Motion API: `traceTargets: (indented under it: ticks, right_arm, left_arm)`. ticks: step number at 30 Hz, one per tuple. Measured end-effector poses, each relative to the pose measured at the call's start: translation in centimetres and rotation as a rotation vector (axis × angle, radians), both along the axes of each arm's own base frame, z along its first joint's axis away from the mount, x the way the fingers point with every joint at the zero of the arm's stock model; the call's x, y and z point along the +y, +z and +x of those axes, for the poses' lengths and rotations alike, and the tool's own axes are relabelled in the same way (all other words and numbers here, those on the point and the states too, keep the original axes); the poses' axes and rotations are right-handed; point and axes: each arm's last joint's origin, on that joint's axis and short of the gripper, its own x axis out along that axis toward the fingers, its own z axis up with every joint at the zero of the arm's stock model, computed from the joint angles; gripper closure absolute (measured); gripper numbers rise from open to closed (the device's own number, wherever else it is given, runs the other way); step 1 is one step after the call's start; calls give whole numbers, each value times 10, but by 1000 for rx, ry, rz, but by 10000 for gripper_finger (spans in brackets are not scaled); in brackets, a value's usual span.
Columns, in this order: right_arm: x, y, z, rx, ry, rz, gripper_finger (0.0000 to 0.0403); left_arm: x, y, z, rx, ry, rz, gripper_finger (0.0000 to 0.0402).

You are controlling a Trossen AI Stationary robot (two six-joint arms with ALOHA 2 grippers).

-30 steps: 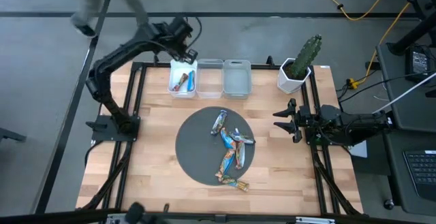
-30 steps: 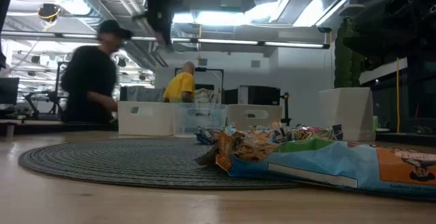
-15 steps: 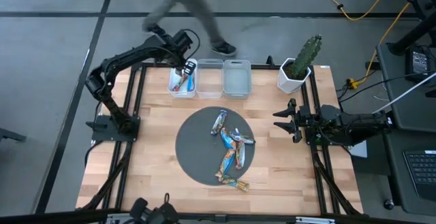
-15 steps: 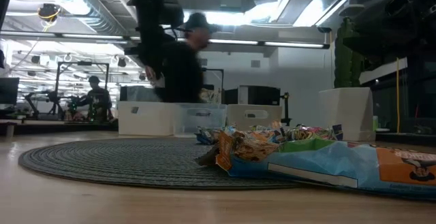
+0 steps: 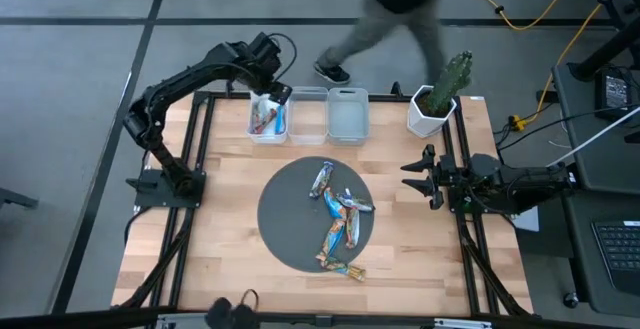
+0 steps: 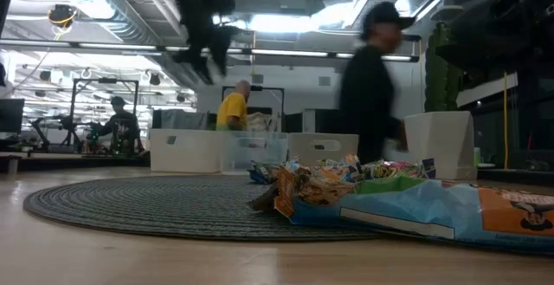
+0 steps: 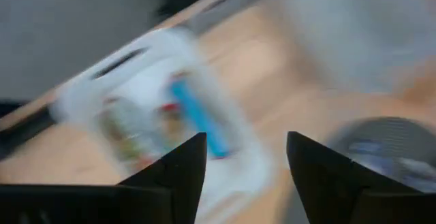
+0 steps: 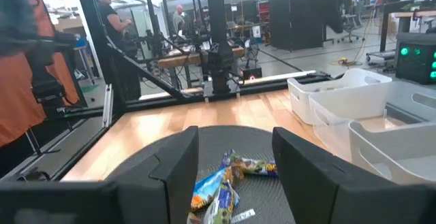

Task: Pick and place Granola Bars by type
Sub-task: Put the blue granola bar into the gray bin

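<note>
Several granola bars [image 5: 338, 221] in shiny wrappers lie on a round grey mat [image 5: 285, 219]; the low view shows them as a heap [image 6: 322, 184]. More bars [image 5: 268, 119] lie in the leftmost of three white bins [image 5: 252, 129] at the far edge. My left gripper [image 5: 273, 89] hangs open above that bin, nothing between its fingers. Its wrist view looks down on the bin's bars [image 7: 197, 115], blurred. My right gripper [image 5: 420, 177] waits open at the right, level with the mat, facing the bars [image 8: 225, 180].
The middle bin [image 5: 308, 114] and right bin [image 5: 347, 114] stand beside the left one. A potted cactus [image 5: 438, 97] stands at the far right corner. A person [image 5: 400, 9] walks past beyond the far edge. Bare wood lies left of and in front of the mat.
My left gripper dipped toward the left bin and opened above it. A person has walked from left to right behind the table's far edge.
</note>
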Motion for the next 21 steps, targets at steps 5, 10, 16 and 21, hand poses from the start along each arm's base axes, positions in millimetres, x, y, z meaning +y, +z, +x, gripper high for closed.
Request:
traceTargets:
  ticks: [5,10,16,21]
  right_arm:
    - [0,3,0,-30,0,0,214]
    - [0,3,0,-30,0,2,214]
    - [0,3,0,-29,0,-1,214]
    - [0,3,0,-29,-1,-1,214]
  left_arm:
    - [-50,52,25,-234,-205,58,206]
    - [-119,112,33,-413,-396,156,217]
    - [-177,164,25,-530,-424,349,219]
    - [-191,161,38,-549,-379,289,219]
